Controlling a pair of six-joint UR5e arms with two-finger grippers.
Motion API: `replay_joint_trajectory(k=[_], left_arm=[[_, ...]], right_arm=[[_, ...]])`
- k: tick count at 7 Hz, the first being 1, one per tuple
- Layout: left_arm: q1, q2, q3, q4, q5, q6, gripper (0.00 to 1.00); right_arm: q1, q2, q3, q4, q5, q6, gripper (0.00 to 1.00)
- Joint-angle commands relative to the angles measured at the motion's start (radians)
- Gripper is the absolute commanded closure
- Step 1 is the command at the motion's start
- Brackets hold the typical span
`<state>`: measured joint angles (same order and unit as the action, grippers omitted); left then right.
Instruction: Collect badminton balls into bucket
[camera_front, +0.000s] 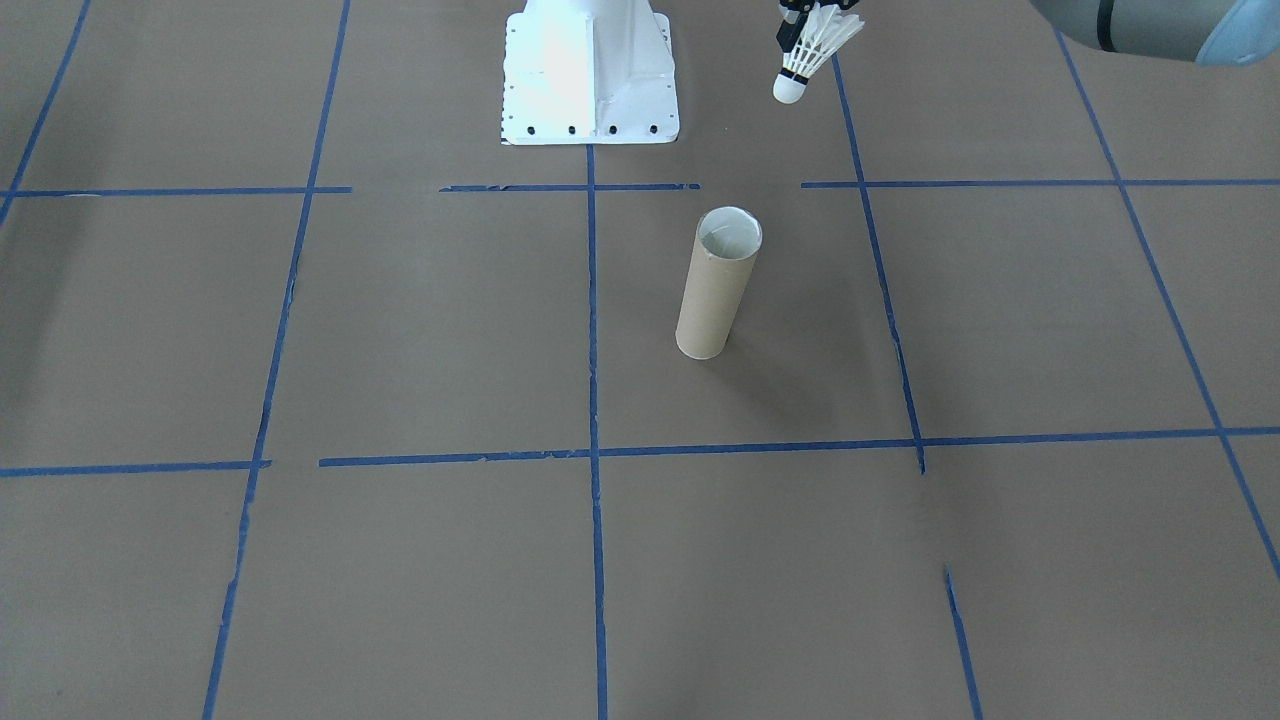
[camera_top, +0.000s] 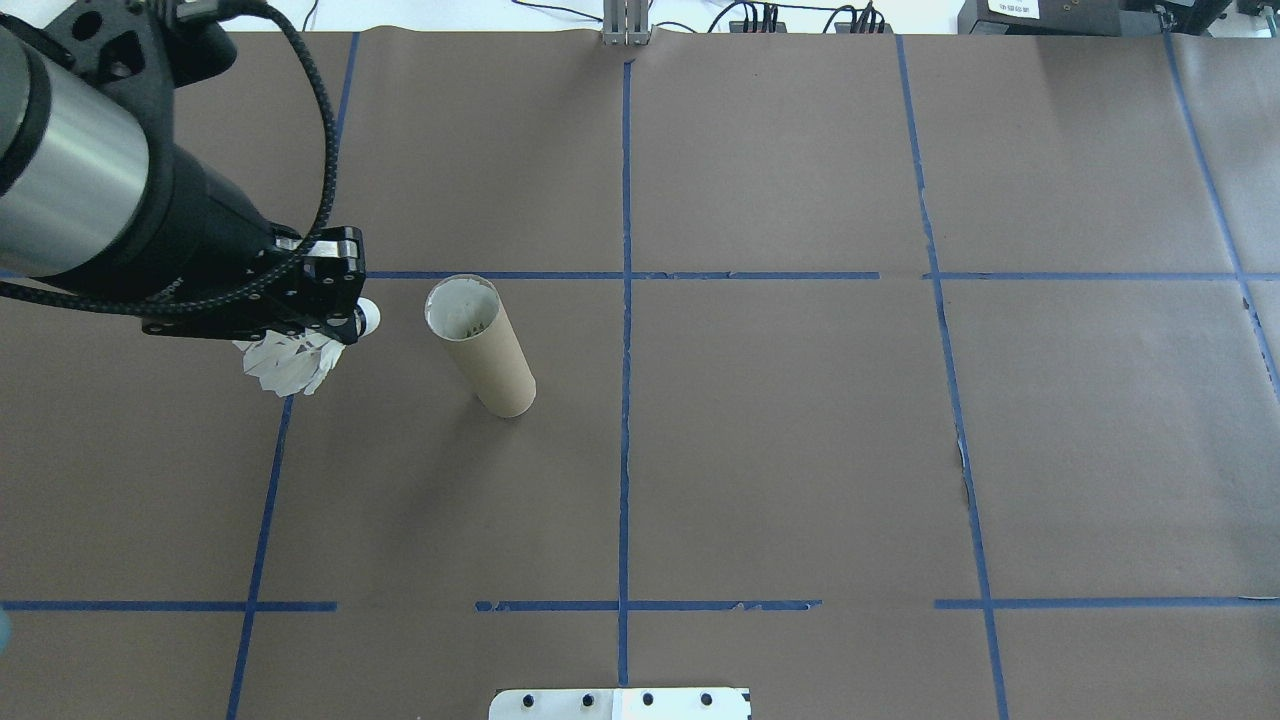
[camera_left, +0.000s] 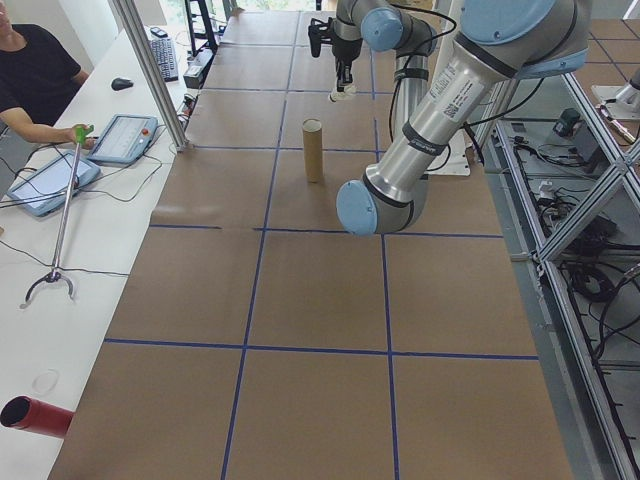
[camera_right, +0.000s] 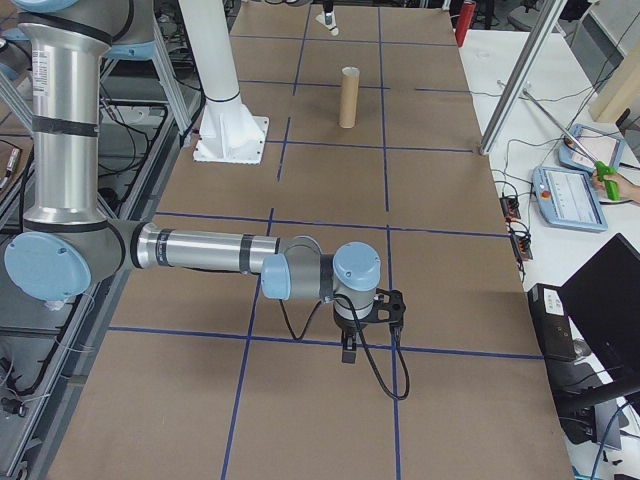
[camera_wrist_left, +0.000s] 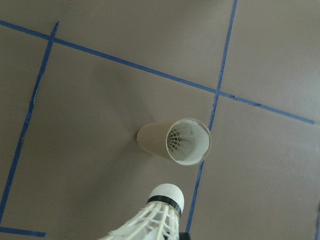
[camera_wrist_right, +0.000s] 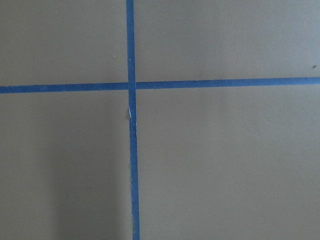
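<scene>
The left arm extends over the table's left half, near its far side, wrist angled downward. The left gripper (camera_top: 335, 310) is closed on the shuttlecock (camera_front: 812, 52), held above the table with cork tip lowest. The right arm reaches low toward the table's right end; the right gripper (camera_right: 348, 350) points downward, its jaw state indeterminable

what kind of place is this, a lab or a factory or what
Most likely a robotics lab set up for recording tasks. The table is covered in brown paper with a blue tape grid, a person sits at a side bench with a teach pendant, and aluminium frames and loose cables surround it.
</scene>
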<state>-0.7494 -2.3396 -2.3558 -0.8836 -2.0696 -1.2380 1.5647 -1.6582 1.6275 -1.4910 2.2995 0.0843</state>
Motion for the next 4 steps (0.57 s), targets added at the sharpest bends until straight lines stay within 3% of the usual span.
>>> replay_joint_trajectory(k=[1,2,4], left_arm=[[0.013,-0.166,0.152,0.145,0.078,0.230,1.00],[0.031,-0.226,0.246,0.178,0.147,0.305,1.00],[0.089,-0.244,0.302,0.212,0.279,0.388,1.00]], right_arm=[[0.000,0.000,0.000,0.000,0.000,0.000,0.00],[0.000,0.000,0.000,0.000,-0.002,0.000,0.00],[0.000,0.000,0.000,0.000,0.000,0.000,0.00]])
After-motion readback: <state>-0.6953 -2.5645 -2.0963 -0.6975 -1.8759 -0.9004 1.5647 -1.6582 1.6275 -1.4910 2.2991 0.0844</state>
